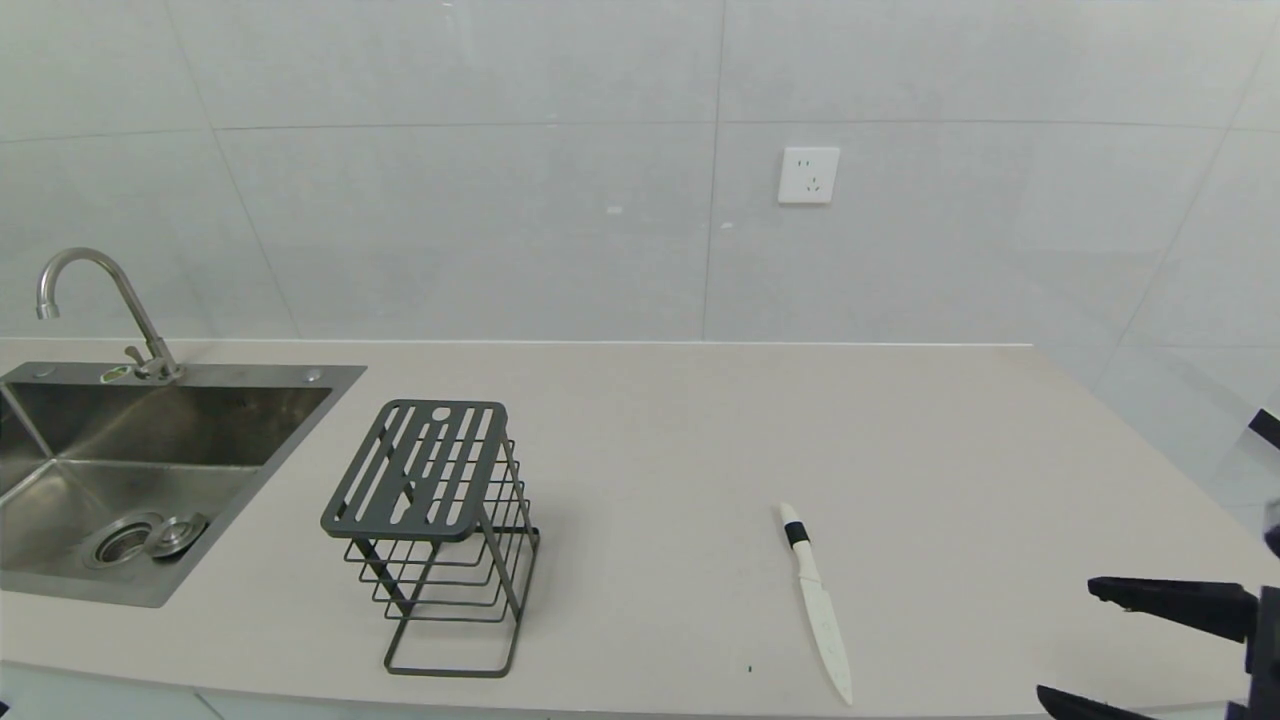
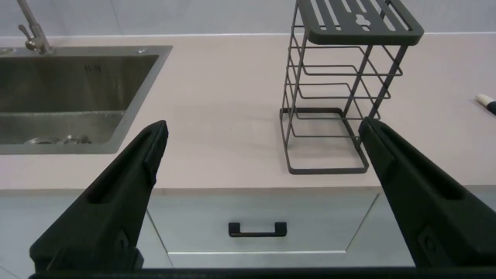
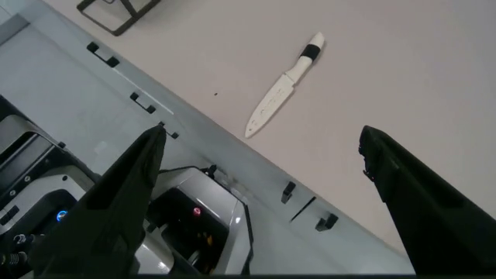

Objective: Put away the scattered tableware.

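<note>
Knife (image 1: 816, 603) left of right hand (image 1: 1066, 638)

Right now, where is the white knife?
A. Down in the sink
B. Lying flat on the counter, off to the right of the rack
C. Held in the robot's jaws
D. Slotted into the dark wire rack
B: the white knife lies flat on the counter, well clear of the rack, with nothing holding it.
</note>
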